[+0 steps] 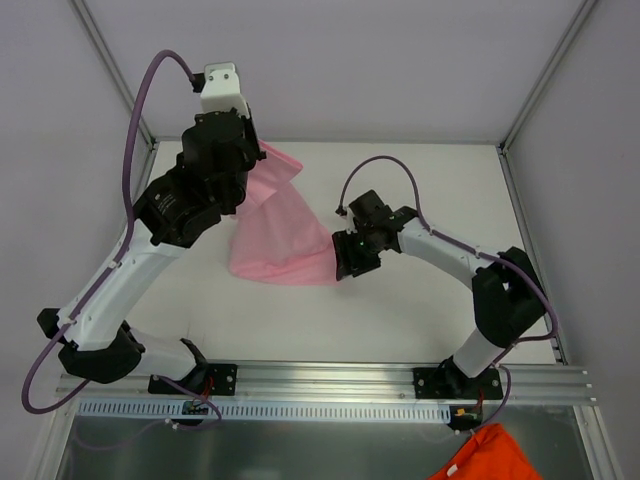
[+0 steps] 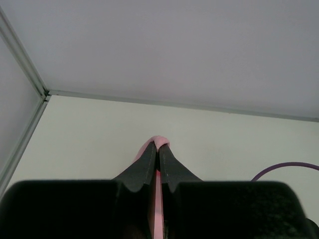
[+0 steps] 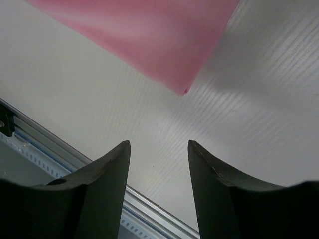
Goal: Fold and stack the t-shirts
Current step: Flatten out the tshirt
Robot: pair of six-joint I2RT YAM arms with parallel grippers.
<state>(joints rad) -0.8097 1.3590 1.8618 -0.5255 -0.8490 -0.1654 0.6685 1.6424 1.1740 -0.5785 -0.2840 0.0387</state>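
A light pink t-shirt (image 1: 275, 230) hangs bunched from my left gripper (image 1: 258, 160), which is raised above the back left of the table; the cloth widens downward to a broad hem lying on the table. In the left wrist view the left gripper (image 2: 159, 146) is shut on the t-shirt (image 2: 162, 141), a pink fold poking past the tips. My right gripper (image 1: 342, 268) stands open beside the shirt's lower right corner, nothing between its fingers. From the right wrist, the right gripper (image 3: 159, 144) is apart from the t-shirt (image 3: 144, 35), whose corner points toward it.
An orange cloth (image 1: 490, 455) lies below the aluminium rail (image 1: 330, 375) at the front right. White enclosure walls rise behind and beside the table (image 1: 420, 310). A purple cable (image 2: 289, 167) loops over the table on the right arm's side.
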